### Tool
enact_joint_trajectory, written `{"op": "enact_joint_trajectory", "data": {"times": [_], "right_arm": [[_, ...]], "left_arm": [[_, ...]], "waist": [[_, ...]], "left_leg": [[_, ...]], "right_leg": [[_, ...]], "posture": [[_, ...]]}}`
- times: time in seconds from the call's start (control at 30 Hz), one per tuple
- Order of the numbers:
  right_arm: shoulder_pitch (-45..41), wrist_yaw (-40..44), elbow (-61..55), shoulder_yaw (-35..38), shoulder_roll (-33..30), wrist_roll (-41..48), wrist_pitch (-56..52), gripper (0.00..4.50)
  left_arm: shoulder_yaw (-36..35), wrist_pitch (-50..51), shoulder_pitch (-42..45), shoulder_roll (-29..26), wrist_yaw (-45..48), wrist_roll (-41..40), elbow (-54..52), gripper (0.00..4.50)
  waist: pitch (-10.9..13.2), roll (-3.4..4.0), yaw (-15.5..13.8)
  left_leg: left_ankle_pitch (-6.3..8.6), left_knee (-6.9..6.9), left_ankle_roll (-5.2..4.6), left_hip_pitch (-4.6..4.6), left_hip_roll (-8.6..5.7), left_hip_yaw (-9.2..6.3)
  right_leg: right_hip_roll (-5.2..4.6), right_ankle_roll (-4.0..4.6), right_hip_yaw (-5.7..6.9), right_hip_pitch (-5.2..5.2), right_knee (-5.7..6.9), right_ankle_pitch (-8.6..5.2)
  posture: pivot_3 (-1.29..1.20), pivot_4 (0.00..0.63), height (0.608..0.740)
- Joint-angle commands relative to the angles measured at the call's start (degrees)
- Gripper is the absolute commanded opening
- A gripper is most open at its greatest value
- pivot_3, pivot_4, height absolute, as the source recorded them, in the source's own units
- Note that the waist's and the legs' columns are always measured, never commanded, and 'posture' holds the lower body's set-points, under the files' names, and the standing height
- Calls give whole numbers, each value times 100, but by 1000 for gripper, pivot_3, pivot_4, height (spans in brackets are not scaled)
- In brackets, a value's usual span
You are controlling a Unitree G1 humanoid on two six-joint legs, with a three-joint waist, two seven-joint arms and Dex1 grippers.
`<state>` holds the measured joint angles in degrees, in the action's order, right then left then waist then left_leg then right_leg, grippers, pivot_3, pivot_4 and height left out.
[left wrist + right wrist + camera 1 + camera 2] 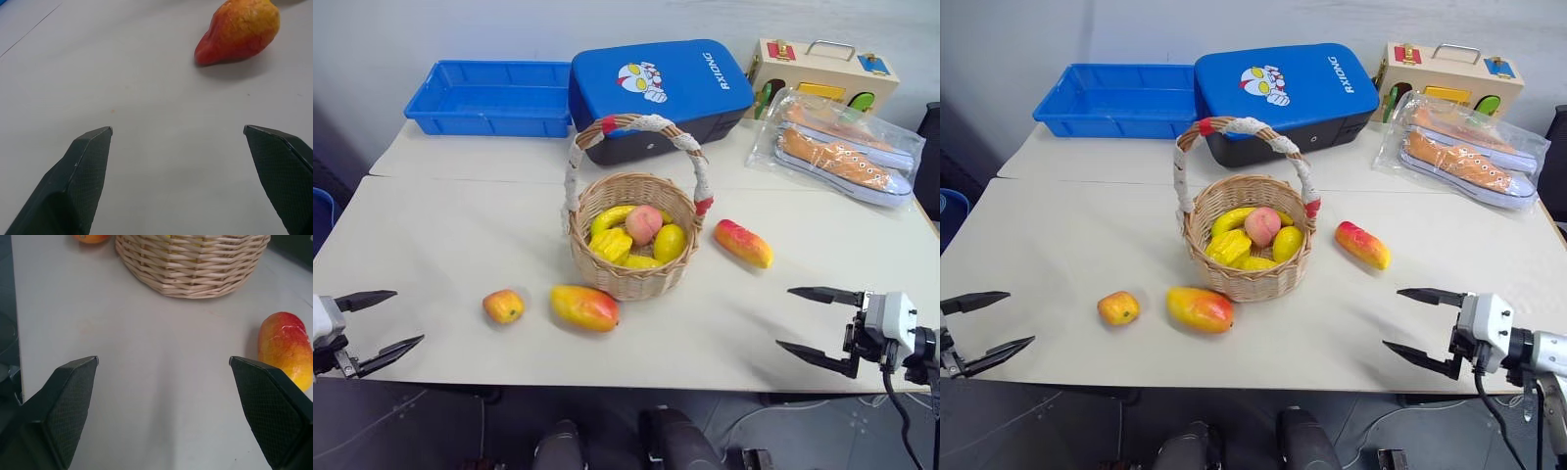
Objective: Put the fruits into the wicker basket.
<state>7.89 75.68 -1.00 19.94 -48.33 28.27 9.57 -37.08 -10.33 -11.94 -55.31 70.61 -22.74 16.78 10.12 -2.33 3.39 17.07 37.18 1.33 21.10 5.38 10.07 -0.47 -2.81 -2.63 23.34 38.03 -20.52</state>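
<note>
Woven wicker basket (631, 257), round, cord-wrapped arched handle, mid-tabletop (440, 245). Three glossy plastic fruits outside it: small round one (503, 305), oval mango (583, 307), longer mango (743, 243). Left end effector (380, 320) and right end effector (809, 321) spread wide, empty.

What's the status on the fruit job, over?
Both end effectors, left and right, open and empty. Three fruits on the table outside the basket: small one, two mangoes. Nothing blocking.
</note>
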Motion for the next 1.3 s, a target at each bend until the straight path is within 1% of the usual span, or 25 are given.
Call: {"op": "enact_joint_trajectory", "data": {"times": [0.03,0.07,0.17,0.27,0.33,0.43,0.53,0.63,0.77,0.83,0.97,1.07,1.1,1.13,1.23,1.3], "right_arm": [[18,8,-127,42,-9,27,42,4469],[14,-3,-129,44,-4,26,38,4469],[24,-60,-165,62,30,60,-6,4469],[-4,-530,-719,84,205,442,-581,4469],[23,-541,-1327,-16,304,715,-725,4469],[-19,-611,-2167,-218,501,1162,-923,4469],[-88,-741,-2502,-308,602,1301,-1064,4469],[-163,-757,-2730,-476,625,1295,-1142,4469],[-163,-798,-2699,-527,643,1202,-1160,4469],[-115,-863,-2707,-506,664,1152,-1157,4469],[-20,-993,-2758,-417,684,1116,-1148,4500],[70,-1043,-2753,-335,671,1117,-1140,4500],[96,-1058,-2746,-319,677,1120,-1133,4500],[118,-1074,-2739,-310,684,1124,-1129,4500],[189,-1133,-2752,-269,718,1139,-1120,4500],[243,-1276,-2823,-132,743,1222,-1182,4500]], "left_arm": [[-46,83,-27,-187,208,-85,85,4500],[-54,68,-24,-198,252,-79,91,4500],[-43,432,21,-274,495,-269,48,4500],[46,754,229,-384,820,-500,-1,4500],[243,998,382,-467,993,-557,-189,4500],[888,1049,865,-440,1128,-475,-580,4500],[1442,914,1332,-311,1110,-263,-735,4500],[2469,441,2285,-70,1162,360,-489,4500],[3346,4,3351,373,965,1098,218,4500],[3643,-154,3566,435,1078,1315,430,4500],[3841,-558,3550,205,1418,1429,682,3754],[3785,-664,3379,-57,1706,1342,818,2893],[3766,-703,3325,-92,1733,1310,852,2530],[3723,-761,3312,-66,1697,1242,896,2340],[3443,29,3294,113,1574,565,440,2284],[3178,1053,3281,116,1422,-210,-487,2284]], "waist": [[0,-1,15],[0,-1,19],[0,-1,14],[-1,-1,8],[0,0,3],[0,0,-9],[-2,-3,-33],[-3,-4,-45],[-5,-7,-56],[-5,-7,-33],[-5,-8,45],[-5,-7,73],[-5,-7,77],[-5,-5,74],[-5,-5,33],[-5,-6,-2]], "left_leg": [[0,1,0,0,0,1],[0,1,0,-1,1,1],[0,1,1,-1,1,1],[0,2,1,-1,1,0],[-1,5,1,0,0,-1],[-2,5,4,0,1,-5],[-1,9,3,3,-2,-5],[0,15,1,6,-3,-3],[-1,28,1,8,-4,-3],[0,36,1,11,-2,-2],[7,38,13,6,17,5],[10,53,23,4,31,-2],[10,55,24,2,31,-3],[10,56,24,1,31,-3],[11,62,23,4,29,-4],[13,70,19,11,30,-6]], "right_leg": [[0,0,-1,0,2,0],[1,0,0,0,3,0],[1,1,0,1,4,0],[1,1,1,1,4,0],[0,1,1,2,12,-1],[2,1,4,3,19,-1],[0,1,4,2,19,-1],[1,1,4,3,17,-1],[7,0,2,4,30,-1],[10,-1,1,8,35,-1],[24,-3,-11,22,64,-2],[36,-1,-9,26,86,-4],[36,1,-9,25,90,-5],[35,2,-9,24,90,-5],[33,2,-9,22,90,-6],[32,1,-6,22,92,-7]], "posture": [[0,150,740],[0,150,740],[0,150,740],[0,150,740],[0,150,740],[0,150,740],[0,150,740],[0,150,740],[0,150,740],[0,150,740],[0,150,740],[0,150,740],[0,150,740],[0,150,740],[0,150,740],[0,150,740]]}}
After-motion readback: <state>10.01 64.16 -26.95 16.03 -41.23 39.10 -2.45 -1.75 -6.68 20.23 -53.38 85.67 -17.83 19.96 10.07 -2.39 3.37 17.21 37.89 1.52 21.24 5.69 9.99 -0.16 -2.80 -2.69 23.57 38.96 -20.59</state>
